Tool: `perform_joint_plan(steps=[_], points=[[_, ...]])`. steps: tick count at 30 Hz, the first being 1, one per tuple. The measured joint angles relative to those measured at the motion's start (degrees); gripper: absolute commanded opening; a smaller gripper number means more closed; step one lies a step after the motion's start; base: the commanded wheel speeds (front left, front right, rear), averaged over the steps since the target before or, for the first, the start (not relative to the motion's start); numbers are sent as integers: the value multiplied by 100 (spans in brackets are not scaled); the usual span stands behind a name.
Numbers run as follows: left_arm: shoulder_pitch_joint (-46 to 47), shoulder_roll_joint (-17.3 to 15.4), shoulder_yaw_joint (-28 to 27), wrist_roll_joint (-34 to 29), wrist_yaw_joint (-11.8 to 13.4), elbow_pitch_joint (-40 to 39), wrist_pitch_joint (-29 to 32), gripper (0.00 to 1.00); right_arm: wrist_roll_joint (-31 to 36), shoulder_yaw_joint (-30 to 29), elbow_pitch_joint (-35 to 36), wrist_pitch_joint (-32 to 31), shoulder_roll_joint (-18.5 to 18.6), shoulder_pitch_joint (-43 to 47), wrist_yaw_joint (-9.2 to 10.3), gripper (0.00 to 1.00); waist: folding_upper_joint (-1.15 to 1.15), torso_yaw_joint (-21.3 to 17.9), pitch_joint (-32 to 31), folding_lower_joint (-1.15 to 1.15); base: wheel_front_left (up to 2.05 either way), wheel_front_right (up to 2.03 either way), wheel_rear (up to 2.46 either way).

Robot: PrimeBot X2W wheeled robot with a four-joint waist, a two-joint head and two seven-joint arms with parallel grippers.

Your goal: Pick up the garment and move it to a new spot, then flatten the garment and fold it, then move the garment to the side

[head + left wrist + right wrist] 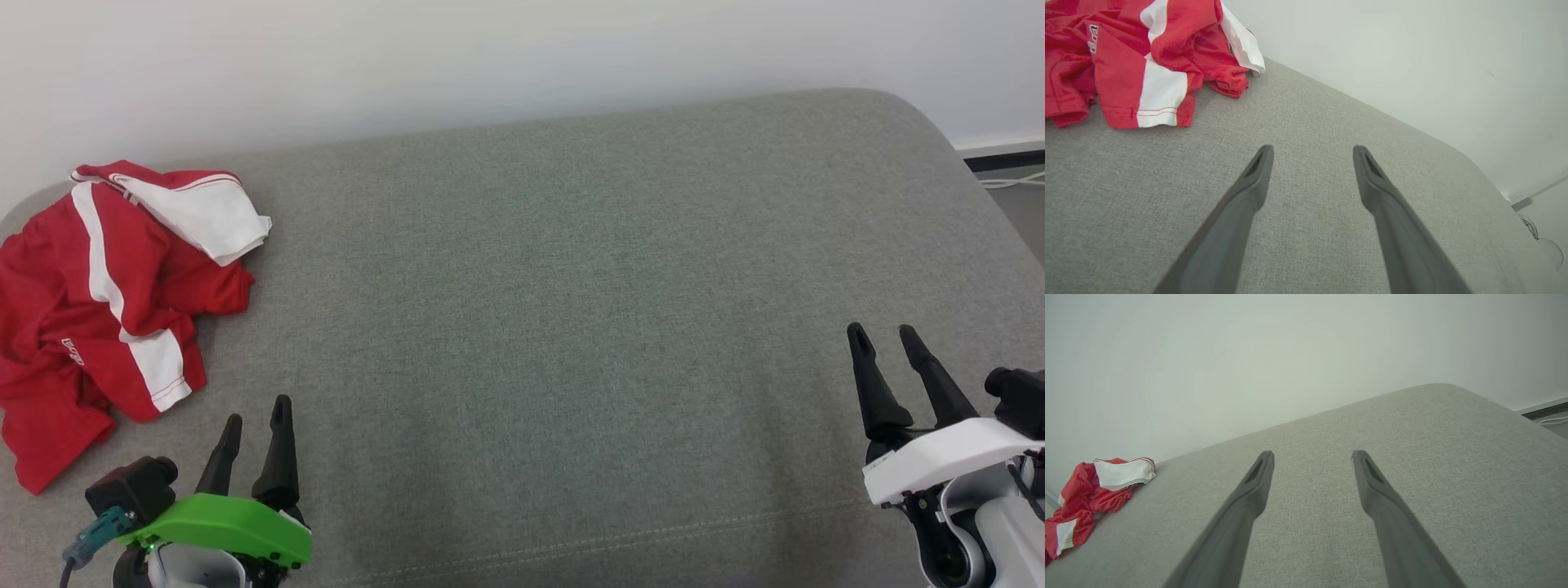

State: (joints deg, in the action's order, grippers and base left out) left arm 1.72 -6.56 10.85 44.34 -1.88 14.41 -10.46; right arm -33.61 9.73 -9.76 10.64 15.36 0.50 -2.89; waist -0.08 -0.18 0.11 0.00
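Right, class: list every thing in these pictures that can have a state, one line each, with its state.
garment: crumpled, unfolded, lying loose at the left end of the grey cushion.
left gripper: open, empty, close to the garment, not touching it.
right gripper: open, empty, over bare cushion, far from the garment.

L hand [1312, 152] spread wide, empty; crumpled garment [1139, 57] upper left on couch [1306, 122].
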Motion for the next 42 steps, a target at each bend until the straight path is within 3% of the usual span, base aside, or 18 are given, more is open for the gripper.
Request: perform_joint_plan(steps=[22,42], points=[[2,15,25,-1770,22,-14,-374,100,1667,138,-3,331,125,-48,54,100,0,14,-6,0,0,0,0],[2,66,-146,-2001,-73,21,-379,100,1701,-87,-37,371,68,-79,-5,100,0,6,-6,0,0,0,0]])
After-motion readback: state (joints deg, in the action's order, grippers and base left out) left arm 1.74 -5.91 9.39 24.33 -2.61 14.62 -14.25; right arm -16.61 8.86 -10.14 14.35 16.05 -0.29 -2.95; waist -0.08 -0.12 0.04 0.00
